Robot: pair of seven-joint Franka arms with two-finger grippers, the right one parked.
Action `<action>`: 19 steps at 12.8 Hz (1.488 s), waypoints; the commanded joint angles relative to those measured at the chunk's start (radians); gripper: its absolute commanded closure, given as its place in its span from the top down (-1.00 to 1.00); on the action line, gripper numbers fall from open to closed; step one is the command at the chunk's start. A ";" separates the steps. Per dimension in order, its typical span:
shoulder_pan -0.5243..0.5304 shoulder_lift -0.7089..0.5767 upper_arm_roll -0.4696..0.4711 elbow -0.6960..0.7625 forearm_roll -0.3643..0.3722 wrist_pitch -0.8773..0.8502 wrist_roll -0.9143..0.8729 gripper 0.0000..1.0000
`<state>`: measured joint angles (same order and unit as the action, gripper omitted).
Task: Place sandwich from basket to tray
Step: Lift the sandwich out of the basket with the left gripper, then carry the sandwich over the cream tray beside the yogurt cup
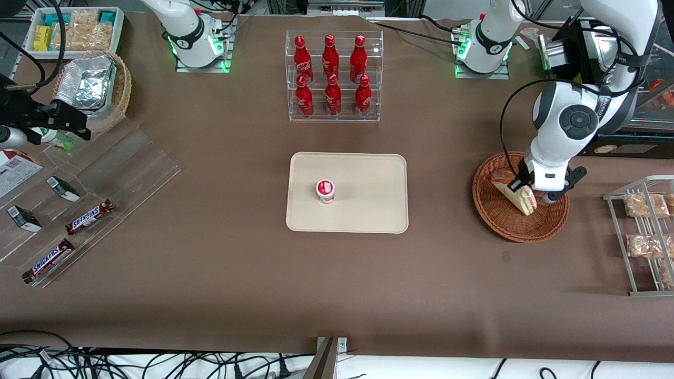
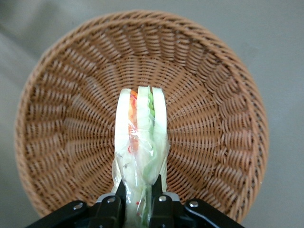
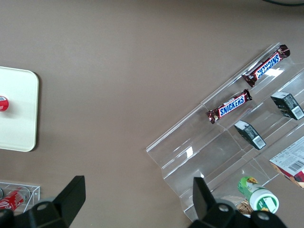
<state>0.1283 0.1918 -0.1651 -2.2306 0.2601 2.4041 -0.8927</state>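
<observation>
The sandwich (image 1: 518, 196), a wrapped wedge of pale bread with green and pink filling, is in the reddish-brown wicker basket (image 1: 500, 221) toward the working arm's end of the table. My left gripper (image 1: 528, 190) is over the basket, shut on the sandwich. In the left wrist view the sandwich (image 2: 141, 137) stands on edge between the black fingers (image 2: 164, 204), with the basket (image 2: 223, 118) below it; whether it touches the basket floor I cannot tell. The cream tray (image 1: 368, 173) lies at mid-table, well apart from the basket.
A small red-and-white cup (image 1: 325, 190) stands on the tray. A clear rack of red bottles (image 1: 333, 73) is farther from the camera than the tray. A wire rack with snack bags (image 1: 645, 237) stands beside the basket. Clear racks with Snickers bars (image 1: 89, 217) lie toward the parked arm's end.
</observation>
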 commanded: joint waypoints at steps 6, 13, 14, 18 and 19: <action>0.005 -0.034 -0.158 0.261 0.007 -0.402 0.304 -0.57; 0.001 -0.037 -0.448 0.321 -0.166 -0.418 0.269 -0.48; -0.002 -0.023 -0.482 0.324 -0.173 -0.393 0.250 -0.47; -0.116 0.104 -0.531 0.309 -0.060 -0.194 0.004 -0.44; -0.146 0.145 -0.533 0.310 0.032 -0.183 -0.074 -0.44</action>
<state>0.0211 0.2470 -0.6929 -1.9380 0.1764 2.1836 -0.8547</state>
